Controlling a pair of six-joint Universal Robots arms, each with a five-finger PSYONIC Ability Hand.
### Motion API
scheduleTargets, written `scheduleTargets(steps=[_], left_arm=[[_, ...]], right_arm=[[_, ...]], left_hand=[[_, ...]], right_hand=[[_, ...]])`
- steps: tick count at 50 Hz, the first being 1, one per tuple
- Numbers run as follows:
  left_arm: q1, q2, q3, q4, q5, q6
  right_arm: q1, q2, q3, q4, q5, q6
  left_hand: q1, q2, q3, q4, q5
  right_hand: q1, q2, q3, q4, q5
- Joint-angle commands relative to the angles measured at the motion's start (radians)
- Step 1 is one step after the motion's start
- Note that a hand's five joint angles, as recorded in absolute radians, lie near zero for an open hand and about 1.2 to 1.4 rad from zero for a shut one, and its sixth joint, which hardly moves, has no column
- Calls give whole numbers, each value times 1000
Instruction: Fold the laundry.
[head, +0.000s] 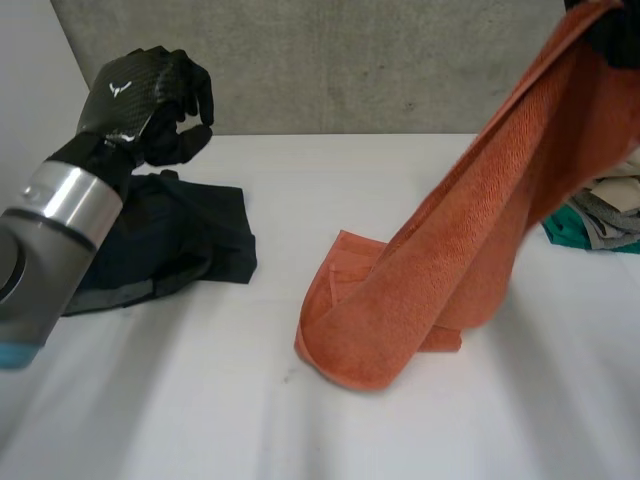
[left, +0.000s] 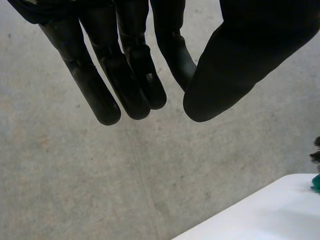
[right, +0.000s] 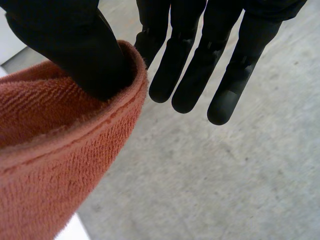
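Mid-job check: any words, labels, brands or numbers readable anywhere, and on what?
No readable words or numbers.
Left robot hand: its back carries a white emblem, a wing-like mark with no lettering.
Orange towel and black clothes: no label in sight.

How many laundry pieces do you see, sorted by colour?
Orange: 1, the towel
Black: 1, the garment
Mixed teal, grey and cream: 1 heap, cut off by the view's edge, so its pieces cannot be counted
Total: 2 single pieces and 1 heap
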Motion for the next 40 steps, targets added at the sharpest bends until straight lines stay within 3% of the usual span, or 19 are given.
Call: scheduleTargets(steps=[1, 2, 9, 16, 21, 25, 26, 29, 35, 38, 40], left_arm=[[-16, -6, -123, 65, 84, -1], [-24, -78, -105, 68, 107, 4], [-122, -361, 79, 55, 129, 5], [-157, -511, 222, 24, 143, -8], [-241, -635, 352, -66, 175, -13], [-263, -726, 463, -143, 190, -80], [-266, -747, 492, -175, 193, -134], [-269, -754, 506, -203, 224, -211], [-228, -653, 445, -202, 221, -234], [-112, -505, 368, -160, 155, -234], [-77, -440, 333, -137, 140, -232]], right_arm=[[-26, -4, -10, 25, -60, 26], [-21, -9, -17, 21, -60, 31], [41, -32, -107, -9, -78, 132], [104, -43, -155, -17, -97, 149], [129, -40, -153, -17, -94, 150], [141, -37, -141, -17, -91, 152], [141, -34, -136, -18, -83, 152], [134, -25, -130, -20, -63, 147], [121, 15, -124, -25, -52, 135], [74, 29, -116, -17, -51, 118], [42, 29, -110, -11, -51, 106]], left_hand=[[-781, -791, -792, -800, -757], [-925, -935, -936, -944, -902], [-900, -910, -911, -919, -877], [-900, -910, -911, -919, -877], [-895, -904, -906, -913, -871], [-517, -527, -528, -536, -493], [-251, -261, -262, -270, -228], [226, 216, 215, 207, 249], [227, 217, 216, 208, 250], [227, 217, 216, 208, 250], [227, 217, 216, 208, 250]], right_hand=[[259, 210, 201, 195, 209], [259, 210, 201, 195, 209], [259, 210, 201, 195, 209], [259, 210, 201, 195, 209], [259, 210, 201, 195, 209], [259, 210, 201, 195, 209], [259, 210, 201, 195, 209], [259, 210, 201, 195, 209], [259, 210, 201, 195, 209], [259, 210, 201, 195, 209], [259, 210, 201, 195, 209]])
